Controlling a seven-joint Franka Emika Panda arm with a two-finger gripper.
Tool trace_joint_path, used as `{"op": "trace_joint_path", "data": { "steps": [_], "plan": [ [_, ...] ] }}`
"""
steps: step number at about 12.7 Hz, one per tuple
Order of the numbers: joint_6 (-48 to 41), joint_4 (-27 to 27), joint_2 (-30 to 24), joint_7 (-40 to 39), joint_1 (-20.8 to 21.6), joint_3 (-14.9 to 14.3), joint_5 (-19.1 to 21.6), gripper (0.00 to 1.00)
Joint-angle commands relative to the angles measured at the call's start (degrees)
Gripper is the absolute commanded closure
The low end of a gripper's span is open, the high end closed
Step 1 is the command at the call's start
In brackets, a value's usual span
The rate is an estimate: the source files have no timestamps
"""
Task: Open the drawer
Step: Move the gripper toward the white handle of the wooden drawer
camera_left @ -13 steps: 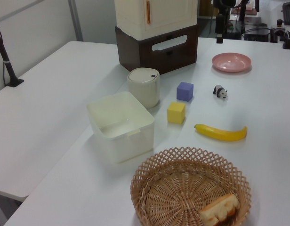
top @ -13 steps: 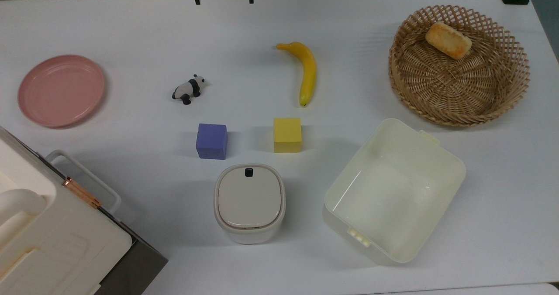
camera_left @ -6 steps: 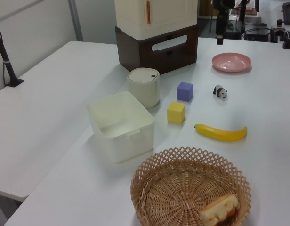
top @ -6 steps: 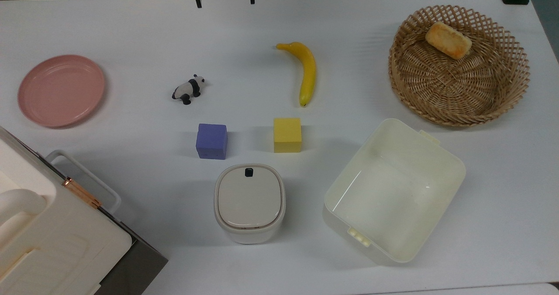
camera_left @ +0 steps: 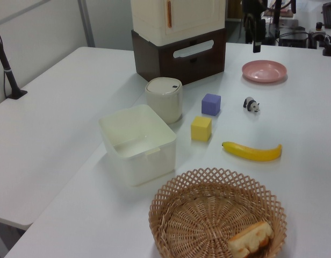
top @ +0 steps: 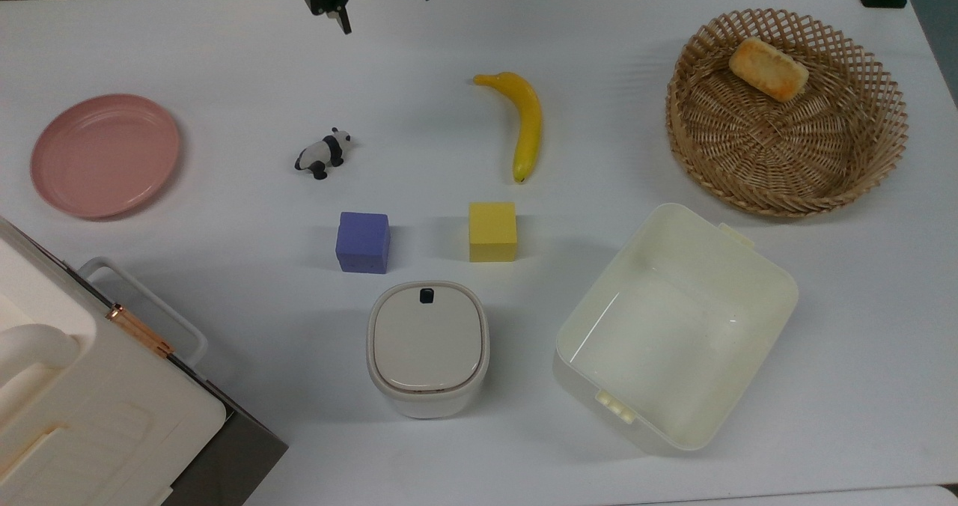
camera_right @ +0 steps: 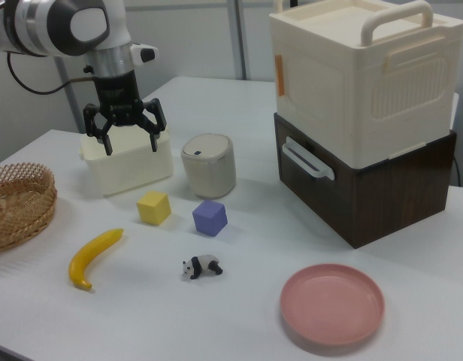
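I take the dark brown drawer (camera_right: 333, 180) with its white loop handle (camera_right: 305, 161) as my landmark – it sits shut under the cream box cabinet (camera_right: 363, 71). Before it lie a pink round plate (camera_right: 332, 304) and a small toy panda (camera_right: 201, 266). Farther off, well apart from the handle, my black two-finger gripper (camera_right: 126, 135) hangs with fingers spread wide – an approach that drifts wide could clip the white lidded container (camera_right: 209, 164).
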Motion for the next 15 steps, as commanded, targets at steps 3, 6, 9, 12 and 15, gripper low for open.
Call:
{"op": "trace_joint_path", "data": {
  "steps": [3, 6, 9, 12, 15],
  "plan": [
    [4.5, 1.5, 1.5, -12.7, -1.5, -0.4, -2.3, 0.00],
    [15.4, 1.3, 6.2, -13.7, -2.9, -0.5, -7.1, 0.00],
    [24.2, 1.0, 9.8, -16.1, -5.6, -0.6, -9.5, 0.00],
    [31.9, 1.0, 13.4, -19.8, -8.6, -0.6, -12.8, 0.00],
    [40.8, 1.0, 17.1, -23.7, -11.6, -0.6, -14.0, 0.00]
  ]
}}
